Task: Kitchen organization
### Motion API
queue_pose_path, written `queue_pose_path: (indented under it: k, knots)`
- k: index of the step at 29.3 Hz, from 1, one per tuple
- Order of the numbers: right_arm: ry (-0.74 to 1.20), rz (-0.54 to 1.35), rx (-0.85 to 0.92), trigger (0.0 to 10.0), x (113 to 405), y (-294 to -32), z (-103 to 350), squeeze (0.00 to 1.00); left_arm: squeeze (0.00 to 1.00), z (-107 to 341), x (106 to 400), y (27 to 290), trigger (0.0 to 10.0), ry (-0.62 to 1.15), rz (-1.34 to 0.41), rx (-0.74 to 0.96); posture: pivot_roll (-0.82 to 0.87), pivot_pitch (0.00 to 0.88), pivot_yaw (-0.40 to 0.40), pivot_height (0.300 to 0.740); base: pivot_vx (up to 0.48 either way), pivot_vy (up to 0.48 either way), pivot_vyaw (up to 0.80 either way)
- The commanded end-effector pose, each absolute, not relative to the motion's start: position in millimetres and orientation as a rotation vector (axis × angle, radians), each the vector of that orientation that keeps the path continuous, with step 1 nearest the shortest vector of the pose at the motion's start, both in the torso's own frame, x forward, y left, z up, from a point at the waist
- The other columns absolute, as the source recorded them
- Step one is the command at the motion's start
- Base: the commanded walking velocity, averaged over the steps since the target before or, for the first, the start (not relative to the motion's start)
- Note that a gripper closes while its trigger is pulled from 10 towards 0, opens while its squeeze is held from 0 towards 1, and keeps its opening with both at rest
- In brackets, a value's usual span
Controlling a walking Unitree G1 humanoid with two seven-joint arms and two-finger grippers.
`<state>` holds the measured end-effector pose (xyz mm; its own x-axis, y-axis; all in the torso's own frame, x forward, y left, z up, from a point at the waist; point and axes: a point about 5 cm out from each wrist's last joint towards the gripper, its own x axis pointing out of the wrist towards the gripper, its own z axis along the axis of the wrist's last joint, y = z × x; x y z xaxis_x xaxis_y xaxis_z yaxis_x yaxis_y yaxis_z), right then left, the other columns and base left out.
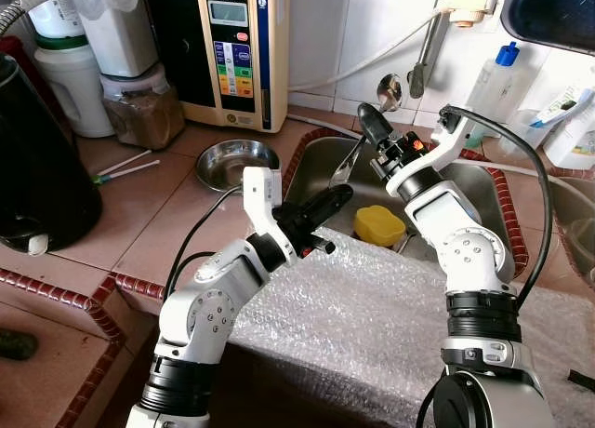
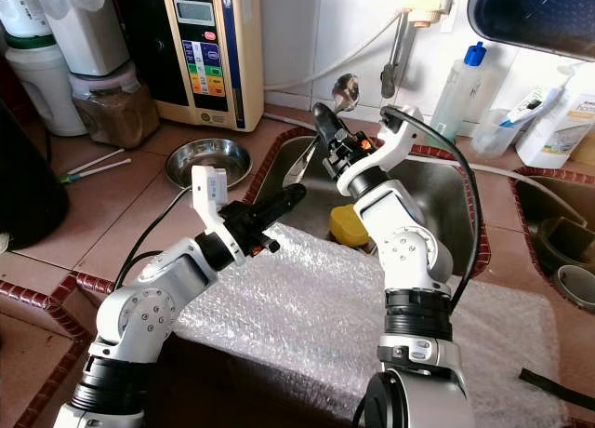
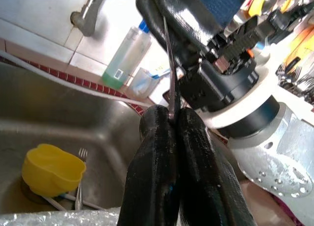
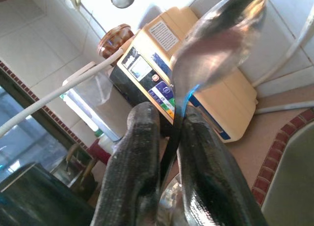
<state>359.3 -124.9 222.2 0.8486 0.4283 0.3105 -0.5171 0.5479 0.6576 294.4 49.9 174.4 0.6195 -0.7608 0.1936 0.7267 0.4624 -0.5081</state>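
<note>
Both grippers hold one metal spoon [image 1: 350, 160] above the sink [image 1: 483, 181]. The left gripper [image 1: 342, 196] is closed on the lower end of the handle; the right gripper [image 1: 369, 123] is clamped on the handle just below the bowl. A yellow sponge [image 1: 378, 225] lies in the sink beneath. Bubble wrap [image 1: 372, 326] covers the counter edge, near a steel bowl [image 1: 234, 162].

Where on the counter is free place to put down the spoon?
Free: the bubble wrap before the sink, and tiles between the steel bowl and black pot. Crowded: the back wall by the jars, and the sink bottom around the yellow sponge.
</note>
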Motion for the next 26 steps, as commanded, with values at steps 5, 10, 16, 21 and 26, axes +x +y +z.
queue_pose_path:
  k: [5, 10, 16, 21, 26]
  knots:
    - [-0.09, 0.479, 0.789, 0.0, 361, -140, 211, 0.0, 0.0, 187, 295, 54, 10.0, -0.01, -0.917, -0.581, 0.02, 0.0, 0.012, 0.74, 0.0, 0.0, 0.0]
    - [-0.091, 0.479, 0.779, 0.0, 361, -140, 212, 0.0, 1.0, 185, 295, 54, 10.0, 0.002, -0.911, -0.589, 0.02, 0.0, 0.011, 0.74, 0.0, 0.0, 0.0]
    - [-0.101, 0.466, 0.746, 0.0, 362, -142, 212, 0.0, 1.0, 183, 297, 56, 10.0, 0.009, -0.886, -0.586, 0.02, 0.0, 0.01, 0.74, 0.0, 0.0, 0.0]
    - [-0.13, 0.436, 0.672, 0.0, 364, -146, 216, 0.0, 1.0, 181, 297, 57, 10.0, 0.017, -0.875, -0.575, 0.02, 0.0, 0.012, 0.74, 0.0, 0.0, 0.0]
    - [-0.161, 0.367, 0.464, 0.0, 368, -153, 215, 0.0, 1.0, 175, 300, 63, 10.0, 0.021, -0.829, -0.533, 0.02, 0.0, 0.01, 0.74, 0.0, 0.0, 0.0]
